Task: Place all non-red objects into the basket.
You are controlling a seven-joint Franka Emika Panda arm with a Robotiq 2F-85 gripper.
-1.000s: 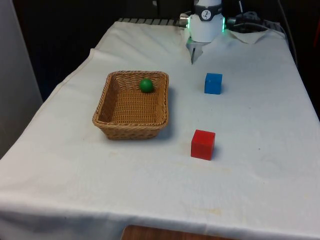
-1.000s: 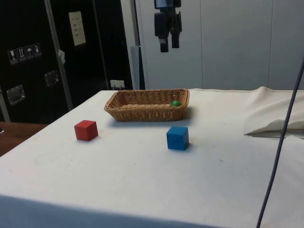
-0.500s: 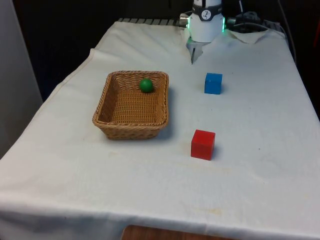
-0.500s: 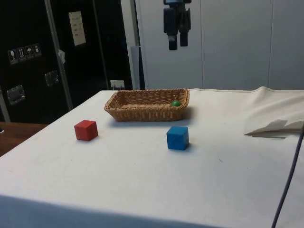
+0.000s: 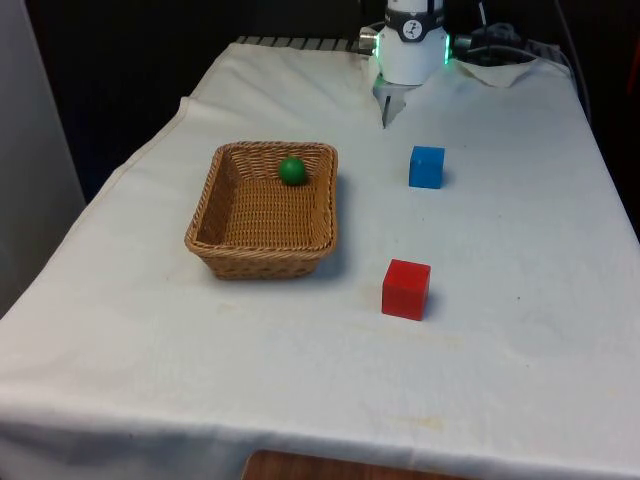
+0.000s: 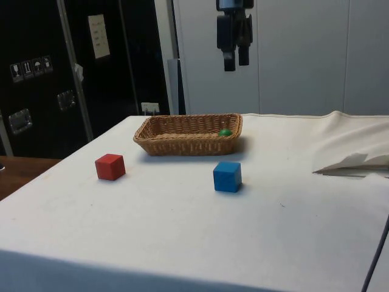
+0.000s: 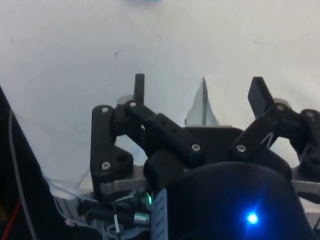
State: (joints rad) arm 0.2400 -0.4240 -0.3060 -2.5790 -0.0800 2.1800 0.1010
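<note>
A blue cube [image 5: 426,166] [image 6: 227,176] rests on the white cloth, to the front view's right of the wicker basket [image 5: 222,228] [image 6: 176,141]. Inside the basket, near its far rim, lies a green ball [image 5: 292,170] [image 6: 225,132]. A red cube [image 5: 406,289] [image 6: 110,166] stands nearer the camera than the blue one. My gripper [image 6: 236,59] [image 7: 197,90] hangs high above the table, open, nothing between its fingers [image 7: 138,87]. In the side view it is almost straight above the blue cube.
A folded white cloth [image 6: 355,163] lies at the far end of the table near the robot's base. A dark cable [image 6: 375,267] runs along the side view's right edge.
My gripper has drifted away from above the basket towards the spot over the blue cube, staying high and open. Nothing on the table moved.
</note>
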